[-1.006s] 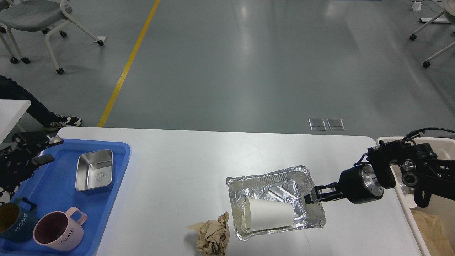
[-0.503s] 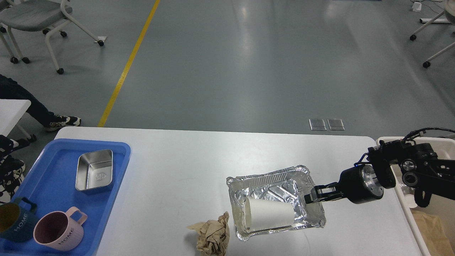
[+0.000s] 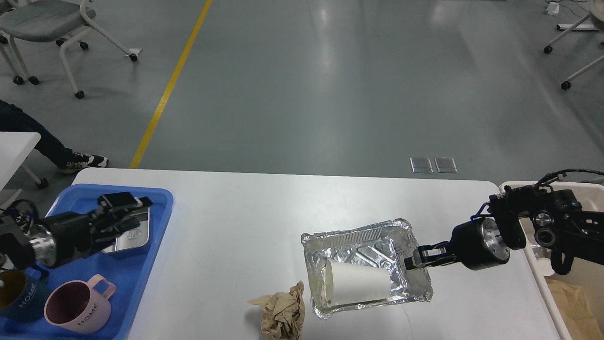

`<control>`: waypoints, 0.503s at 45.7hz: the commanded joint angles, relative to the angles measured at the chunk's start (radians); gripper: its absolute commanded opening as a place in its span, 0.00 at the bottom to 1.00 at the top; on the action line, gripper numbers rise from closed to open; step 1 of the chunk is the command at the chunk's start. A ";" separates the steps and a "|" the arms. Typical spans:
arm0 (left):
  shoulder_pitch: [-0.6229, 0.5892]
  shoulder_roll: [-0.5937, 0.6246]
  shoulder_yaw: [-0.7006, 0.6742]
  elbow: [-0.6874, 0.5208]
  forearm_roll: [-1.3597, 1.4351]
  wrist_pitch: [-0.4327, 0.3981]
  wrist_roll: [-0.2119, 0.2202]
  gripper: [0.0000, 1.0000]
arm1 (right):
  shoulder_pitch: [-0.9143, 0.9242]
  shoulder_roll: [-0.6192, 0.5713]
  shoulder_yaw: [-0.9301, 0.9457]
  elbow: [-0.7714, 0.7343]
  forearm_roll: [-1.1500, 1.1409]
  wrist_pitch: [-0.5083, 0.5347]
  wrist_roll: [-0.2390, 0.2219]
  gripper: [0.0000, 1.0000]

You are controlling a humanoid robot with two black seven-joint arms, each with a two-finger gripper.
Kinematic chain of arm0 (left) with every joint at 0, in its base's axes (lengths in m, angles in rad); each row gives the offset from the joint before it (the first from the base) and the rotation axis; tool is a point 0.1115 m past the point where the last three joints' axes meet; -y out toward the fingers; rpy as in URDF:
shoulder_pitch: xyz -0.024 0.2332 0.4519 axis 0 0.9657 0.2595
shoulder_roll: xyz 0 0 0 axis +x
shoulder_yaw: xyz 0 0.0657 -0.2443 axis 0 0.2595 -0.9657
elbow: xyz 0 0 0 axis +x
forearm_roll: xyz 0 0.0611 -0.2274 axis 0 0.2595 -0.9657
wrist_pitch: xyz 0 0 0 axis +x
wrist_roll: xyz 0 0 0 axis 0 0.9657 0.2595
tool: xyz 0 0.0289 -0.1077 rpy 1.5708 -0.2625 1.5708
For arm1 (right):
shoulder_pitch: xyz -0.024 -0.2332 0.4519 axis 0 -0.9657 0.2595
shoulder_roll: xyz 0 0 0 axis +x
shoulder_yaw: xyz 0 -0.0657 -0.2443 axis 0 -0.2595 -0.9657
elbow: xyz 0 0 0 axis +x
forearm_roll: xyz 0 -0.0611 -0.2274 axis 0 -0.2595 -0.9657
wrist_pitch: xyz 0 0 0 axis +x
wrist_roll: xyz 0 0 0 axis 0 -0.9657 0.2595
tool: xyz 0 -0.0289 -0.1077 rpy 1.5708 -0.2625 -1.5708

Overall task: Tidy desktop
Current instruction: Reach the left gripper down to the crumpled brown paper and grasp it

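Held up above the white desktop (image 3: pixel 236 212) is a crumpled foil tray (image 3: pixel 363 245) with a white paper cup (image 3: pixel 356 285) lying on its side in it. A ball of crumpled brown paper (image 3: pixel 283 314) lies just left of the tray. My right gripper (image 3: pixel 414 260) is shut on the foil tray's right rim. My left gripper (image 3: pixel 126 211) reaches in over the blue tray (image 3: pixel 146 278) and hangs open above a steel container (image 3: pixel 137 234), partly hiding it.
The blue tray also holds a pink mug (image 3: pixel 78 307) and a dark blue mug (image 3: pixel 14 295). A white bin (image 3: pixel 542 288) with brown paper in it stands off the desktop's right edge. Chairs and a person's legs are beyond the table.
My left arm has swung in from the left edge to over the blue tray and the steel container. The right gripper stays on the foil tray, which has not moved.
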 commanded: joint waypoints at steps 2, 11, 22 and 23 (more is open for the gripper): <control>-0.002 -0.122 0.007 0.001 0.005 0.017 0.002 0.87 | -0.002 0.001 0.001 0.000 -0.002 0.000 0.000 0.00; -0.004 -0.216 0.050 0.004 0.008 0.017 0.002 0.94 | -0.002 0.001 0.001 0.000 -0.002 0.000 0.000 0.00; 0.001 -0.309 0.142 0.026 0.023 0.023 0.002 0.95 | -0.002 0.001 0.004 0.000 -0.002 -0.002 0.000 0.00; 0.001 -0.319 0.151 0.030 0.023 0.028 0.002 0.95 | -0.002 0.001 0.004 0.000 0.000 -0.002 0.000 0.00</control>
